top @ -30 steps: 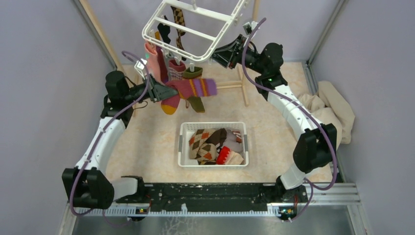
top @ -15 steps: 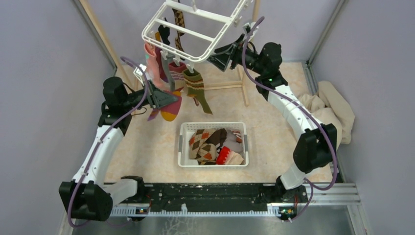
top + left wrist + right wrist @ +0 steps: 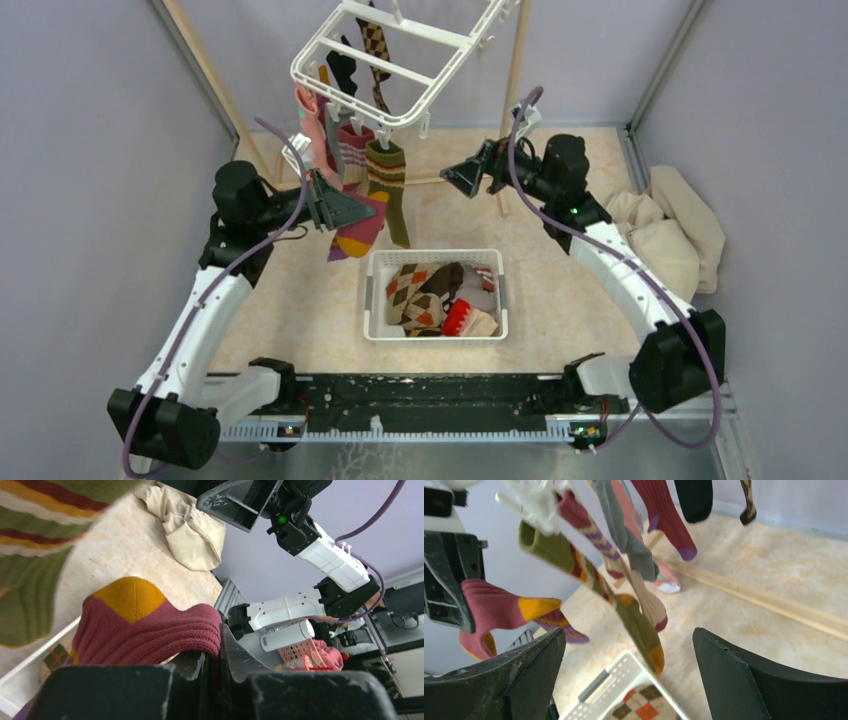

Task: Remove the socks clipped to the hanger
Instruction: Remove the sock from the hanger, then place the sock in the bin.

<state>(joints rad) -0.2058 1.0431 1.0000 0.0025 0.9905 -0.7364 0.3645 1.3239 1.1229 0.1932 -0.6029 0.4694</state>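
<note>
The white hanger [image 3: 400, 62] hangs tilted at the top, with pink [image 3: 311, 125], maroon-striped [image 3: 352, 152], olive-striped [image 3: 387, 180], black [image 3: 342, 68] and brown argyle [image 3: 375, 42] socks clipped to it. My left gripper [image 3: 345, 208] is shut on a maroon sock with a yellow heel [image 3: 360, 230], which hangs free of the hanger. In the left wrist view that sock [image 3: 145, 627] is pinched between the jaws of the left gripper [image 3: 220, 652]. My right gripper [image 3: 462, 177] is open and empty, below and right of the hanger. Between the wide fingers of the right gripper [image 3: 629, 675] I see the olive-striped sock [image 3: 589, 575] and the held sock [image 3: 499, 610].
A white slotted basket [image 3: 375, 290] with several socks stands on the floor below the hanger. A beige cloth heap [image 3: 675, 225] lies at the right wall. Wooden rack poles [image 3: 514, 80] rise behind the hanger, with a low wooden bar [image 3: 435, 180] on the floor.
The maroon sock has come off the hanger and now dangles from my left gripper. My right gripper opened, let go at the hanger's rim and dropped down to the right.
</note>
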